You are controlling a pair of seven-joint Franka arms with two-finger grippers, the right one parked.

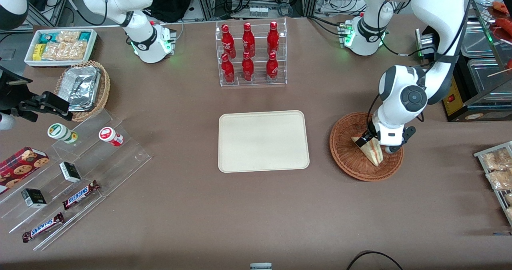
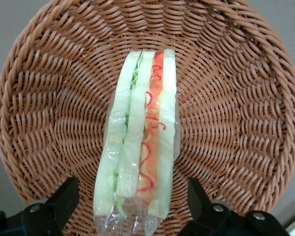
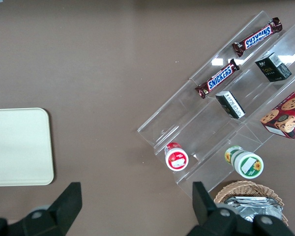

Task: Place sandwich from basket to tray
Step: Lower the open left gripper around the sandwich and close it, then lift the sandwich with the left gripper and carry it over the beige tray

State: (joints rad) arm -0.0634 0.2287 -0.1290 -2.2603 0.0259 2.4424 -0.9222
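The sandwich (image 1: 373, 153), a plastic-wrapped wedge of white bread with red-orange and green filling, lies in the round reddish-brown wicker basket (image 1: 345, 158) toward the working arm's end of the table. My left gripper (image 1: 374, 143) is above the basket and the sandwich, open, not yet down around it. In the left wrist view the sandwich (image 2: 140, 142) lies between the black fingertips (image 2: 65, 196) with a gap on each side, on the basket's weave (image 2: 236, 113). The cream tray (image 1: 264, 141) lies empty beside the basket at the table's middle; it also shows in the right wrist view (image 3: 17, 147).
A clear rack of red bottles (image 1: 251, 54) stands farther from the camera than the tray. A stepped acrylic display (image 1: 72, 170) with snacks, a tan foil-filled basket (image 1: 82, 88) and a white snack bin (image 1: 60, 46) lie toward the parked arm's end. Snack packets (image 1: 498, 170) lie by the working arm's table edge.
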